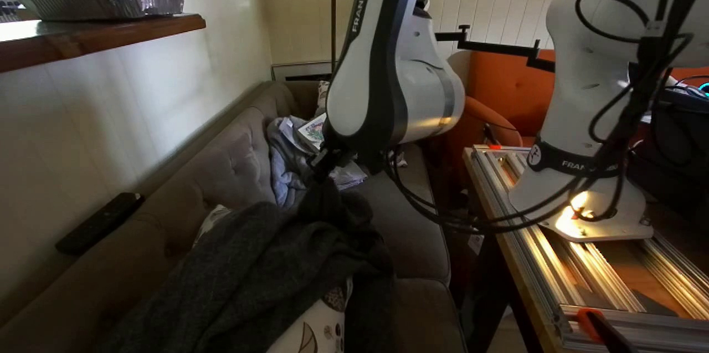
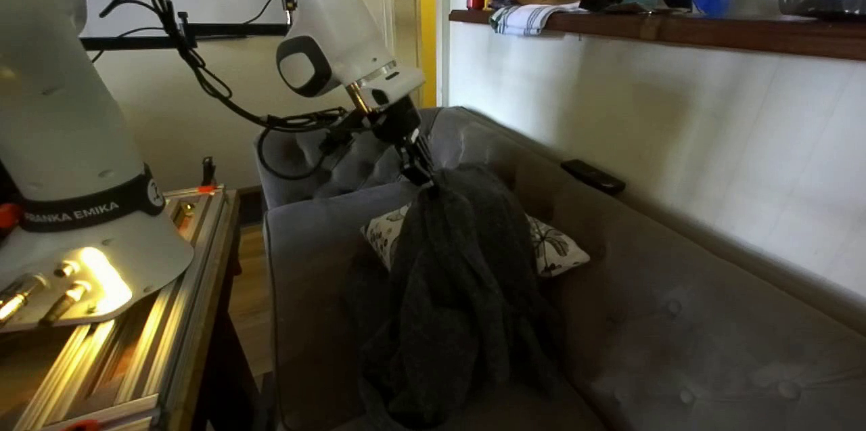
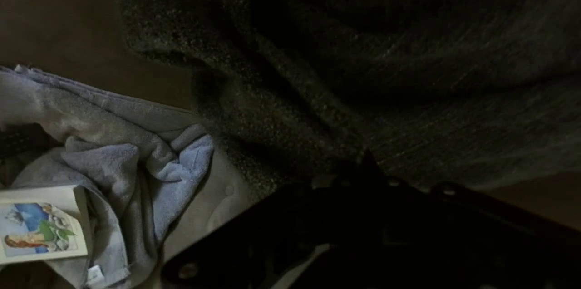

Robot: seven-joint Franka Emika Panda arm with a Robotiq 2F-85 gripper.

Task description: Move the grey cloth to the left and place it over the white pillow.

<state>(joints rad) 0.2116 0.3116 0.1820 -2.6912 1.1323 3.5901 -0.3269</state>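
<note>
Tufted grey sofa (image 2: 643, 309) along pale wall (image 2: 649, 120)

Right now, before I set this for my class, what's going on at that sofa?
A robot arm is handling the grey cloth: its gripper is shut on a bunched part, held up off the sofa. The rest falls in folds across the white pillow and down onto the sofa. The pillow's middle is hidden, but patterned ends show on both sides in an exterior view. So the cloth covers much of the pillow, and the gripper has not yet let go.
</note>
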